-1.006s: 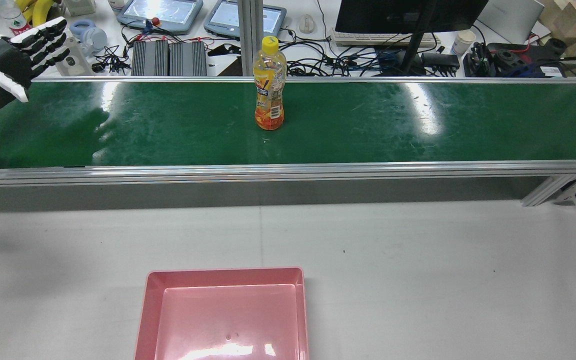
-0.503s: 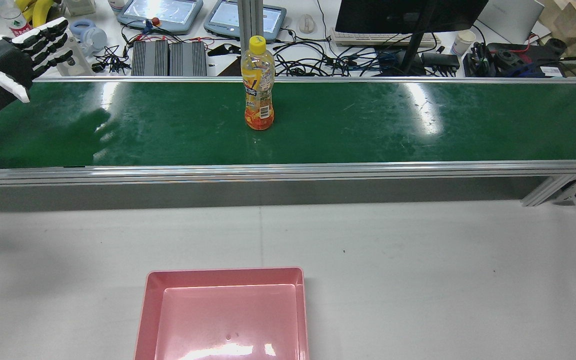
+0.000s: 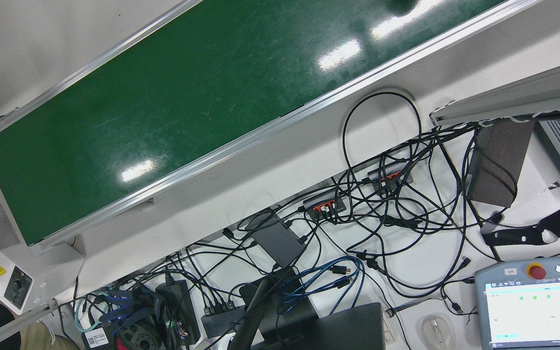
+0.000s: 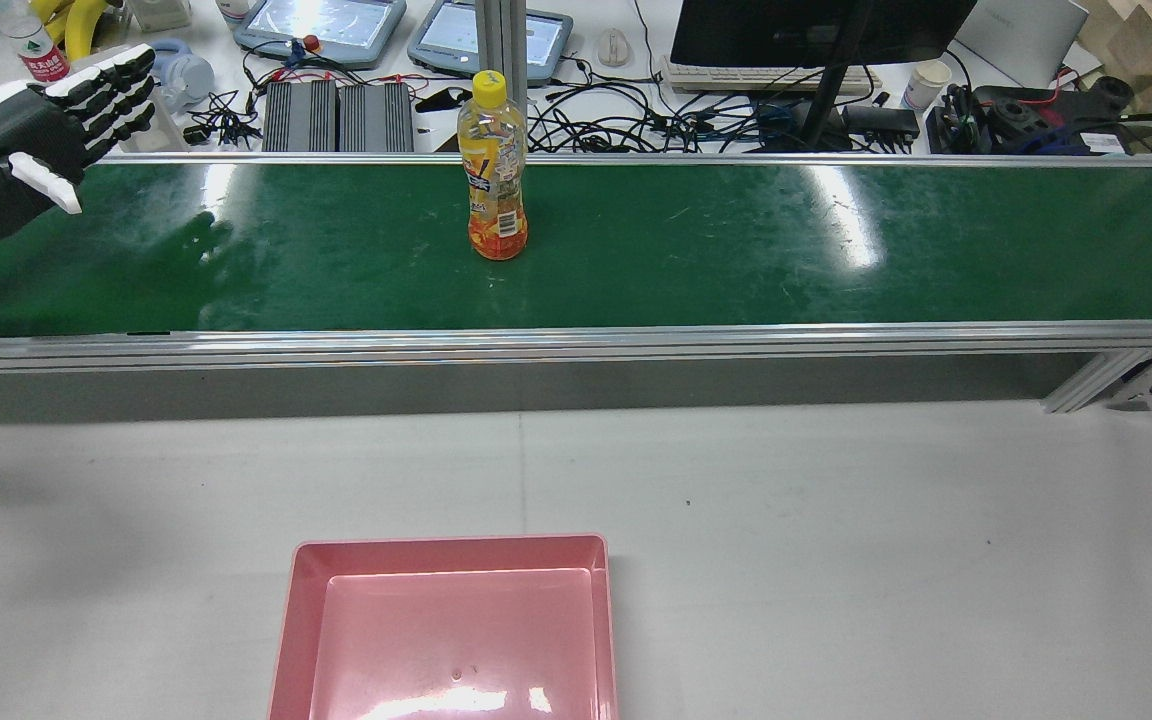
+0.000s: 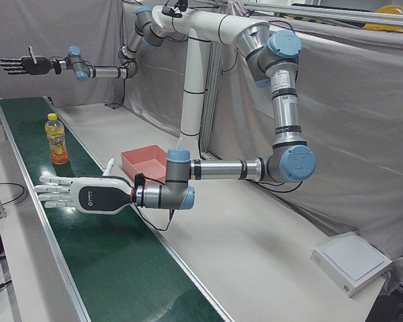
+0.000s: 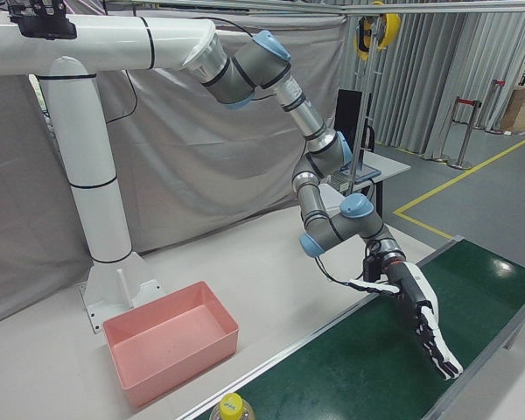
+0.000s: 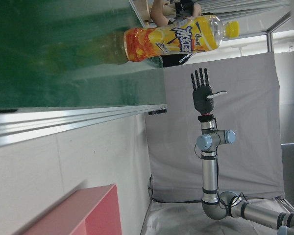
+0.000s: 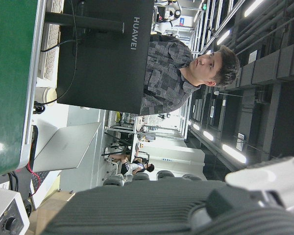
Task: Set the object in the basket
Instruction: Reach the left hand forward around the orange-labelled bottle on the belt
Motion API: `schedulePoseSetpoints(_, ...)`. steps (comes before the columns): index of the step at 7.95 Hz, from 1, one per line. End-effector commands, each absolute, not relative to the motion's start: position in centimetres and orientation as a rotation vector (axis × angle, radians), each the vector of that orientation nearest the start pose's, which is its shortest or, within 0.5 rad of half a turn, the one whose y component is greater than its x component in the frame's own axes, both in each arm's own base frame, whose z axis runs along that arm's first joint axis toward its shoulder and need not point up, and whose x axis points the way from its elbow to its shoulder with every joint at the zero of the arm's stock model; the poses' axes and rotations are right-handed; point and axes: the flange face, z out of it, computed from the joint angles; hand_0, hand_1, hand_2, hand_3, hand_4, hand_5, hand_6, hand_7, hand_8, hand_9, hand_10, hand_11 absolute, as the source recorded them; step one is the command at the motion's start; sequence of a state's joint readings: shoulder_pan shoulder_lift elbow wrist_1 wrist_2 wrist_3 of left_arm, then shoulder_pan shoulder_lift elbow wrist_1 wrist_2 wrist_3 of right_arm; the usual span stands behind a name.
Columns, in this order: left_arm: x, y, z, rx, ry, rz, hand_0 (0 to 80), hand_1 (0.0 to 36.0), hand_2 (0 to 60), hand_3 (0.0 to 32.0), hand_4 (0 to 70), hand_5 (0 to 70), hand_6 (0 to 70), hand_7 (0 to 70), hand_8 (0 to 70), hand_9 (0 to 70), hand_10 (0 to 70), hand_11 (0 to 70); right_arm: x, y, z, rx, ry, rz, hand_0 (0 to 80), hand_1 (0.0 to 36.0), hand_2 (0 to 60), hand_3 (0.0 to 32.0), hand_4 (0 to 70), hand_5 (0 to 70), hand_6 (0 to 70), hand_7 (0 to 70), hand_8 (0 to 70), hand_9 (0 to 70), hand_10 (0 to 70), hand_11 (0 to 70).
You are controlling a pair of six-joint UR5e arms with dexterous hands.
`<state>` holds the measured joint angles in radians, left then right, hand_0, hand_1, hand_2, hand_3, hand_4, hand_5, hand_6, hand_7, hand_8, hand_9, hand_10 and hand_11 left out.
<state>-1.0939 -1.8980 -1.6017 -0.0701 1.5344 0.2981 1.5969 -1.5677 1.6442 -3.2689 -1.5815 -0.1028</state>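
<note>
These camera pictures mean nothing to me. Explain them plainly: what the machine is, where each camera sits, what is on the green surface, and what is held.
Two white robot arms, each ending in a many-fingered hand. The rear view looks from behind them across a green conveyor belt. An upright orange drink bottle stands on it. A pink basket waits empty on the white table. The left hand hovers open over the belt's end. The right hand, in the corner view, is open too. Nothing is held. The other pictures come from hand cameras and the front.
</note>
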Motion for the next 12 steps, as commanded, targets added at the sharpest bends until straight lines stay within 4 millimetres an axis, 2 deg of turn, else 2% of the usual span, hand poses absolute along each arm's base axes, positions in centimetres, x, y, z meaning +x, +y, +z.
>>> schedulePoseSetpoints(1,21.0,-62.8,45.3,-0.194,2.344,-1.404,57.2,2.8,0.0,1.2,8.6,5.9,0.0,0.0,0.0,0.4,0.2,1.8,14.5,-48.3,66.1,-0.13,2.207,-2.32,0.0,0.0,0.0,0.0,0.0,0.0,0.0,0.0,0.0,0.0,0.0,0.0)
schedulePoseSetpoints(2,21.5,-63.0,44.7,-0.19,2.349,-1.401,56.8,2.6,0.0,1.4,8.4,6.1,0.0,0.0,0.0,0.8,0.8,2.6,14.5,-48.3,66.1,-0.13,2.209,-2.318,0.0,0.0,0.0,0.0,0.0,0.0,0.0,0.0,0.0,0.0,0.0,0.0)
schedulePoseSetpoints(3,23.7,-62.3,44.6,-0.186,2.359,-1.421,56.2,2.2,0.0,1.0,8.2,6.6,0.0,0.0,0.0,0.5,1.2,3.2,14.5,-48.3,66.1,-0.13,2.209,-2.318,0.0,0.0,0.0,0.0,0.0,0.0,0.0,0.0,0.0,0.0,0.0,0.0)
schedulePoseSetpoints(6,24.6,-63.0,42.3,-0.186,2.388,-1.417,55.9,2.1,0.0,1.2,8.0,6.0,0.0,0.0,0.0,0.1,1.8,3.9,14.5,-48.3,66.1,-0.13,2.209,-2.318,0.0,0.0,0.0,0.0,0.0,0.0,0.0,0.0,0.0,0.0,0.0,0.0)
schedulePoseSetpoints(8,25.6,-63.3,40.7,-0.193,2.393,-1.407,55.9,2.0,0.0,0.2,8.6,6.0,0.0,0.0,0.0,0.0,1.7,3.8,14.5,-48.3,66.1,-0.13,2.209,-2.318,0.0,0.0,0.0,0.0,0.0,0.0,0.0,0.0,0.0,0.0,0.0,0.0)
schedulePoseSetpoints(10,27.5,-62.7,40.8,-0.182,2.4,-1.431,54.8,1.7,0.0,0.8,8.6,5.9,0.0,0.0,0.0,0.3,2.3,4.7,14.5,-48.3,66.1,-0.13,2.209,-2.318,0.0,0.0,0.0,0.0,0.0,0.0,0.0,0.0,0.0,0.0,0.0,0.0)
schedulePoseSetpoints(12,28.0,-62.9,39.8,-0.177,2.408,-1.417,56.7,2.4,0.0,0.4,9.0,6.4,0.0,0.0,0.0,0.1,1.8,4.1,14.5,-48.3,66.1,-0.13,2.209,-2.318,0.0,0.0,0.0,0.0,0.0,0.0,0.0,0.0,0.0,0.0,0.0,0.0)
